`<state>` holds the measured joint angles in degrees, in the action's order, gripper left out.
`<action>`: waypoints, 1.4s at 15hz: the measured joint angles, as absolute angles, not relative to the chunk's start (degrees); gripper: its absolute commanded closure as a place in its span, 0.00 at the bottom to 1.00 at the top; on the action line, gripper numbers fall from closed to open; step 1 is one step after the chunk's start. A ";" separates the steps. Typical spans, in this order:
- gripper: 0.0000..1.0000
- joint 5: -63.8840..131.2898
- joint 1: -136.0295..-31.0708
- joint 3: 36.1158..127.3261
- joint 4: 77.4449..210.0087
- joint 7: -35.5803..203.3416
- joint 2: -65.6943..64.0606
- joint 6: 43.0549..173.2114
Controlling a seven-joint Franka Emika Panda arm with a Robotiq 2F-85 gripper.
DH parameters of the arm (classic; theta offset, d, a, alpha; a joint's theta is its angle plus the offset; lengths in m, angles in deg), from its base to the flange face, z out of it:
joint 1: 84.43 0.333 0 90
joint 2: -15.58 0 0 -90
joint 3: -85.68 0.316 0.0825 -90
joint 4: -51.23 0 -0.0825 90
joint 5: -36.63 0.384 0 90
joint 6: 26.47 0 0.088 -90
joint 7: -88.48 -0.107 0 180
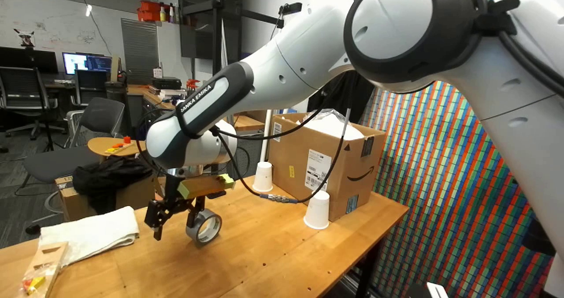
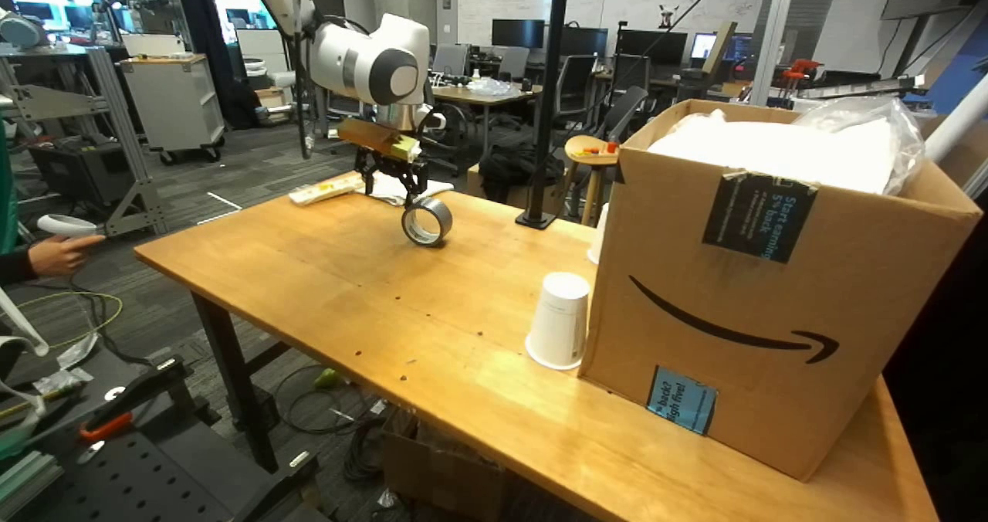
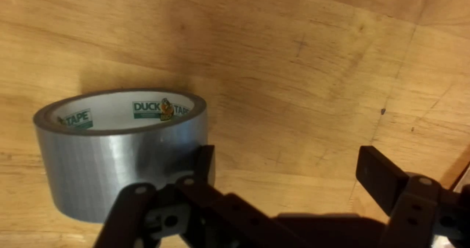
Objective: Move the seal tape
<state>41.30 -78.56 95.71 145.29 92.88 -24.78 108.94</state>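
The seal tape is a silvery-grey ring standing on its edge on the wooden table, seen in both exterior views point(image 1: 193, 233) point(image 2: 443, 218). In the wrist view the tape point(image 3: 99, 171) fills the lower left, with its white inner core showing. My gripper, seen in both exterior views point(image 1: 174, 228) point(image 2: 390, 193), points down beside the tape. In the wrist view the gripper point(image 3: 286, 154) is wide open, with bare table between its fingers. The tape lies outside the jaws. One finger overlaps the tape's side and hides part of it; I cannot tell whether they touch.
A folded white cloth point(image 1: 90, 232) and a wooden piece with cut-outs point(image 1: 46, 262) lie at one end of the table point(image 1: 246, 258). Two upturned white paper cups point(image 1: 317, 210) point(image 1: 263, 176) stand by a large cardboard box point(image 1: 361, 161). A black post point(image 2: 540, 159) rises at the table's edge.
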 measured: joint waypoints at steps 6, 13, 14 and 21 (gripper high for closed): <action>0.00 41.30 -82.21 94.01 145.28 94.89 -24.68 108.94; 0.00 41.30 -85.14 92.53 145.28 96.65 -24.68 108.94; 0.00 41.30 -85.43 92.43 145.28 96.83 -24.68 108.94; 0.00 41.30 -85.82 92.68 145.29 97.74 -24.64 108.94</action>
